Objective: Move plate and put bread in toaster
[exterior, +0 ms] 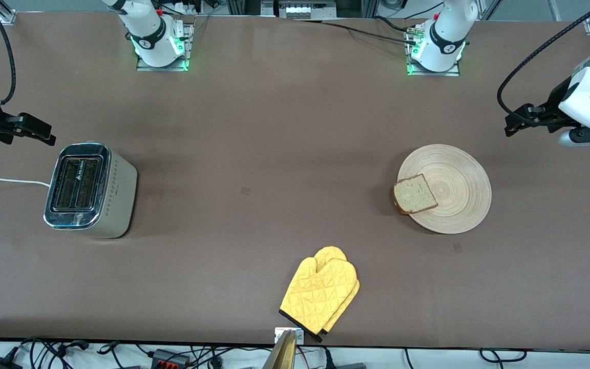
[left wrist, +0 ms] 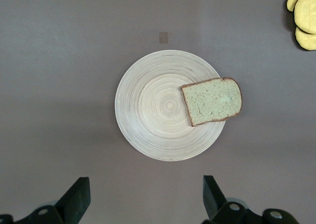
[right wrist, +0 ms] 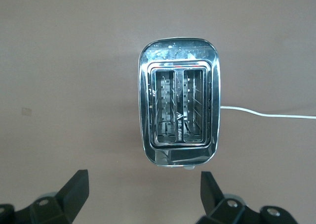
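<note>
The light-wood plate (exterior: pixel 451 197) lies on the table toward the left arm's end. The bread (exterior: pixel 415 194) lies flat on the plate's rim on the side toward the toaster and overhangs it a little. The toaster (exterior: pixel 90 190) stands upright toward the right arm's end, with both slots empty. My left gripper (exterior: pixel 514 123) hangs open and empty over the table beside the plate; the left wrist view shows it (left wrist: pixel 146 199) with the plate (left wrist: pixel 158 110) and bread (left wrist: pixel 212 101). My right gripper (exterior: pixel 36 130) hangs open and empty beside the toaster; the right wrist view shows it (right wrist: pixel 144 197) and the toaster (right wrist: pixel 178 108).
A pair of yellow oven mitts (exterior: pixel 320 294) lies near the table's front edge at the middle and also shows in the left wrist view (left wrist: pixel 303 16). The toaster's white cord (exterior: pixel 3 180) runs toward the right arm's end of the table.
</note>
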Tool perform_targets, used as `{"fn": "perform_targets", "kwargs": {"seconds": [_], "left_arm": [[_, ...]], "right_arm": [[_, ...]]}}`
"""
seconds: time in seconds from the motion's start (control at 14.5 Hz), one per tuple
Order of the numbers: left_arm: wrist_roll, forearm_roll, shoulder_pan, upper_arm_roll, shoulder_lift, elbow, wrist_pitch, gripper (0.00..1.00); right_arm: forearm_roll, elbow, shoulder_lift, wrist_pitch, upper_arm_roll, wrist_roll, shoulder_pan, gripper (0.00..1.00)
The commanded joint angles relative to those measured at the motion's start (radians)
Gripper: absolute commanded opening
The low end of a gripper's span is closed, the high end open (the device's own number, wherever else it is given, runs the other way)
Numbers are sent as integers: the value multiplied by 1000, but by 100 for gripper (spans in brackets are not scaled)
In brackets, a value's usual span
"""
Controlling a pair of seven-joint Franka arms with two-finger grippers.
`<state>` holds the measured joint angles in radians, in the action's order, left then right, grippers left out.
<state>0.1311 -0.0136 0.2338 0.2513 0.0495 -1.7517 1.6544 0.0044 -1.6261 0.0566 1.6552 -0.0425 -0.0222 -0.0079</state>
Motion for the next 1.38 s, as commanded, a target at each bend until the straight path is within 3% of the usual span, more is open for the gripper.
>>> {"fn": "perform_targets", "kwargs": {"seconds": [0.0, 0.62, 1.03, 1.31], "left_arm": [[-7, -42, 44, 0, -31, 26, -4, 100], [-21, -154, 122, 2, -137, 41, -16, 100], [-255, -284, 275, 2, -210, 40, -73, 100], [-338, -365, 378, 0, -295, 38, -127, 100]], "right_arm": [[0, 5, -8, -9, 1, -7, 0, 100], [23, 35, 25, -2, 3, -4, 2, 100], [25, 100, 107, 1, 3, -5, 3, 100], [25, 103, 111, 0, 3, -16, 12, 100]]}}
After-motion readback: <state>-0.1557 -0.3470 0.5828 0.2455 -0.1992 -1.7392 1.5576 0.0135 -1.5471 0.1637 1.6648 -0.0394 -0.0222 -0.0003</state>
